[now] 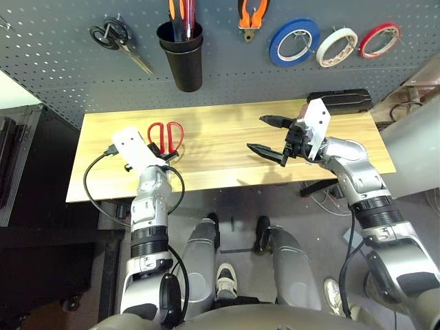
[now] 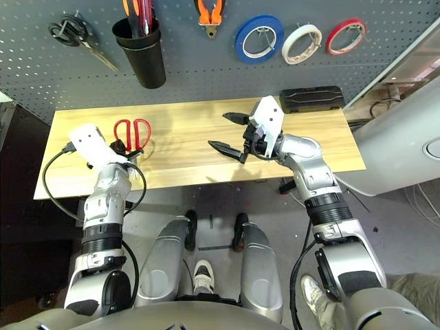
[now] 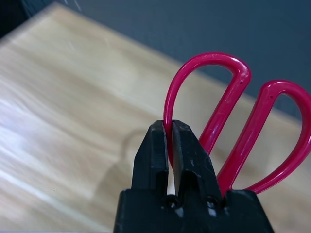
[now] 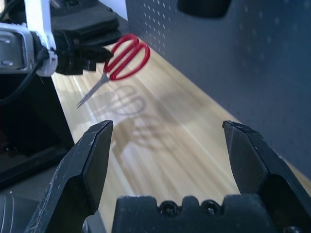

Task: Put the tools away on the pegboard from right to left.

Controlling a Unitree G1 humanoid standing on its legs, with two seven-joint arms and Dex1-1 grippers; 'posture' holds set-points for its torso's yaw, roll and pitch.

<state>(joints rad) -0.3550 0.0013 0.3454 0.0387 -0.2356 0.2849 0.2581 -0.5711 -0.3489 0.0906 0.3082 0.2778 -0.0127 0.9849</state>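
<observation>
A: Tool count on the pegboard (image 1: 237, 75)?
B: Three tape rolls in a row: one blue (image 1: 277, 47), one white (image 1: 331, 62), one red (image 1: 364, 47), red furthest right. One pair of pliers (image 1: 251, 20), orange and black, left of the blue roll. One black cup (image 1: 184, 67) left of that, slim tools upright in it, one with an orange-and-black handle. Can't count the rest in there. One pair of black-handled scissors (image 1: 122, 42) hanging left of the cup.
A: And the red-handled scissors (image 4: 113, 75)?
B: One pair, off the board. Held above the table (image 1: 220, 155), blades angled down, shadow on the wood beneath.
A: Grippers?
B: Two. Left gripper (image 3: 169, 124) is pinched on one of the two red handle loops. Right gripper (image 1: 255, 133) is spread wide, nothing between its fingers, over the right part of the table.
A: Other stuff?
B: One black case (image 1: 347, 102) at the table's back right, against the board. Two light sneakers (image 1: 333, 295) on the floor.
</observation>
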